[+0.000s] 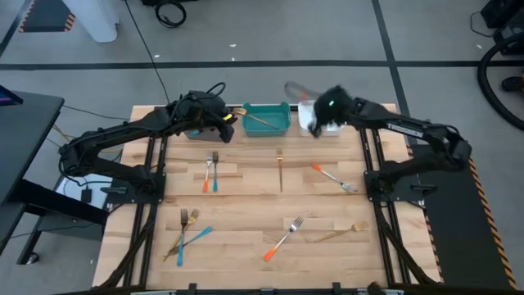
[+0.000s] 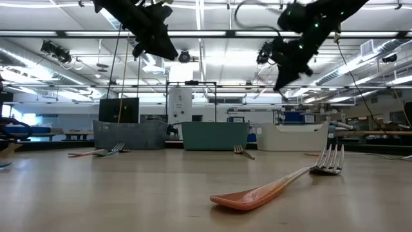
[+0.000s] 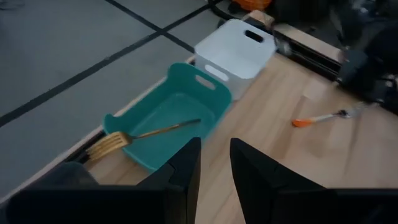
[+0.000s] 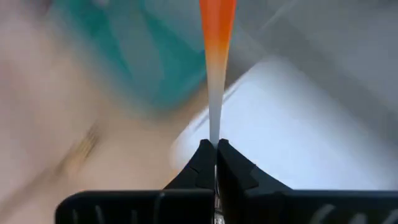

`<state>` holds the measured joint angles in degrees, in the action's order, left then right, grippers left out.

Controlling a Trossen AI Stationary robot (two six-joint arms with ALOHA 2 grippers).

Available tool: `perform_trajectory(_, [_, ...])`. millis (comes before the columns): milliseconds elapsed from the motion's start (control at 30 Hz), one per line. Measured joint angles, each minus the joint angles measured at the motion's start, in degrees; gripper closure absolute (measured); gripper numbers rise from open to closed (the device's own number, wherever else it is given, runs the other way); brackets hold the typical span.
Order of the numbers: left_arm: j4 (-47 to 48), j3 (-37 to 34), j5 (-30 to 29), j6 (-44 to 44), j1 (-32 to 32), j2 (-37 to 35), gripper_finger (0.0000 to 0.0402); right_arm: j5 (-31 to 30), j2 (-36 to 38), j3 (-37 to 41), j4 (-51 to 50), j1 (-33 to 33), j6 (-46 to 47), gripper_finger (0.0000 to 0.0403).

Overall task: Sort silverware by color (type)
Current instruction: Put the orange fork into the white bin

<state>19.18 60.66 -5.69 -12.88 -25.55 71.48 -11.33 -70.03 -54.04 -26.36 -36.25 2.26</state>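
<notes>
My right gripper (image 1: pixel 313 124) hangs over the white bin (image 4: pixel 298 124) at the table's far edge, shut on an orange-handled utensil (image 4: pixel 216 37) with a silver shaft. The utensil shows as a blurred streak (image 1: pixel 295 90) in the high view. My left gripper (image 3: pixel 214 165) stands open with nothing between its fingers, raised near the teal bin (image 3: pixel 180 118). A gold fork (image 3: pixel 143 135) lies slantwise in that bin, its tines over the rim. More silverware lies flat on the wooden table (image 1: pixel 246 205). My right gripper pinches the utensil's silver shaft (image 4: pixel 214 127) between its two fingertips. The fingers lie along the utensil, and the orange handle sticks straight out past them. The head end is hidden between the fingers. The utensil is lifted clear, above the white bin.
On the table lie an orange and a blue piece side by side (image 1: pixel 210 172), a gold piece (image 1: pixel 280 168), an orange fork (image 1: pixel 332 176), a gold fork crossed with a blue piece (image 1: pixel 187 233), an orange fork (image 1: pixel 282 239) and a gold fork (image 1: pixel 340 233). A grey bin (image 2: pixel 129 134) stands at the far left.
</notes>
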Motion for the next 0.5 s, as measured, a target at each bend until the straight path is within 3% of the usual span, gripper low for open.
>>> perform_trajectory(100, [0.3, 0.0, -0.9, -0.7, -0.3, 0.9, 0.0306, -8.3, 1.6, 0.7, 13.9, -2.8, -10.2, 0.0397])
perform_trajectory(200, [0.0, 0.0, -0.9, -1.5, -0.7, 1.7, 0.0306, -1.1, 0.6, 1.5, 19.9, -7.1, -24.9, 0.0396])
perform_trajectory(300, [0.5, 0.0, -0.9, -1.6, -0.9, 3.2, 0.0306, 7.0, -2.6, 1.5, 17.2, -11.3, -33.8, 0.0396])
perform_trajectory(500, [4.0, 0.0, -1.0, -5.6, -1.0, 5.3, 0.0306, 6.3, -8.6, 1.7, 8.2, -15.2, -36.4, 0.0393])
